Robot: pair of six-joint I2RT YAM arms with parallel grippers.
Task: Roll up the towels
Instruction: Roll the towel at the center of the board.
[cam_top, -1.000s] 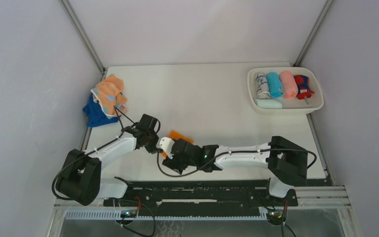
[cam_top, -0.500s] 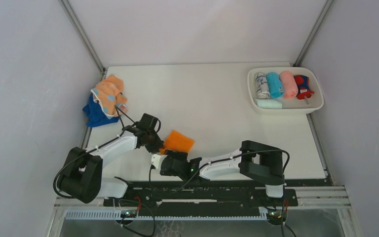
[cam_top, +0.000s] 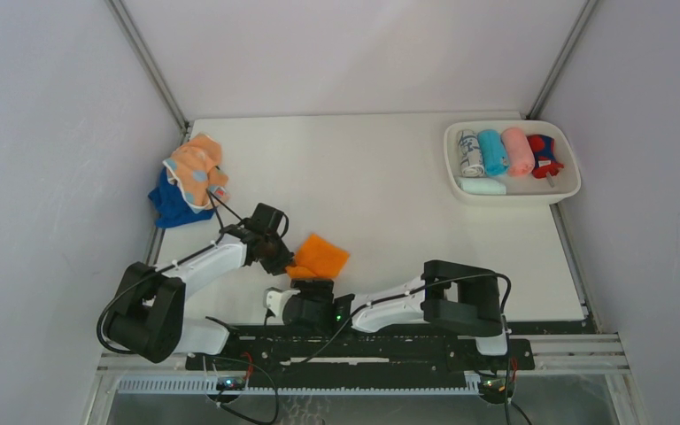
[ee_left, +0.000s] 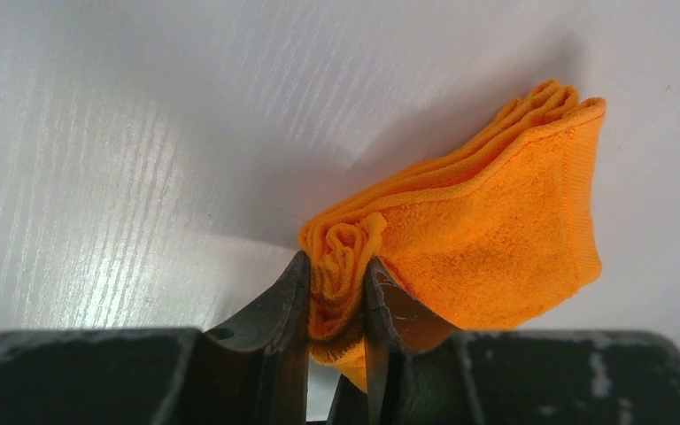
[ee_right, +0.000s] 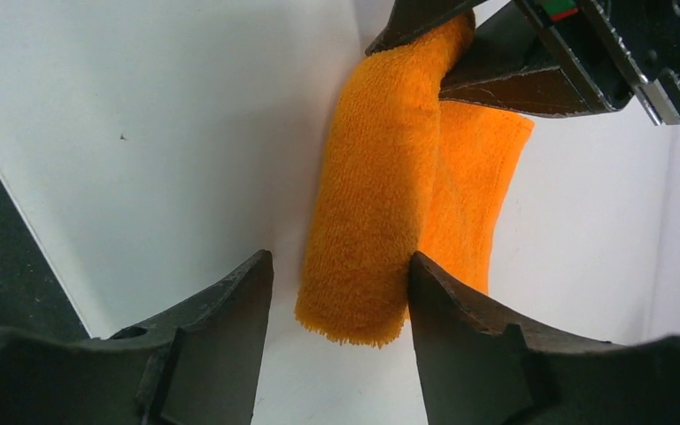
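Observation:
A bright orange towel [cam_top: 320,256] lies partly rolled on the white table [cam_top: 381,204]. My left gripper [cam_top: 283,258] is shut on its rolled end, which shows bunched between the fingers in the left wrist view [ee_left: 336,266], with the rest of the towel [ee_left: 496,230] spread to the right. My right gripper [cam_top: 306,283] is open on the near side of the towel. In the right wrist view [ee_right: 341,266] the roll's other end [ee_right: 372,195] sits between its spread fingers, against the right finger [ee_right: 460,310]. A peach spotted towel [cam_top: 195,166] lies heaped on a dark blue one [cam_top: 172,207] at the far left.
A white oval tray [cam_top: 512,201] at the back right holds several rolled towels, among them turquoise [cam_top: 493,152], pink [cam_top: 519,150] and pale mint [cam_top: 482,186]. Grey walls close in both sides. A black rail [cam_top: 363,341] runs along the near edge.
My right arm has folded back toward the near edge; its gripper came down and tilted at the towel's near side, uncovering it. The left gripper has kept its hold.

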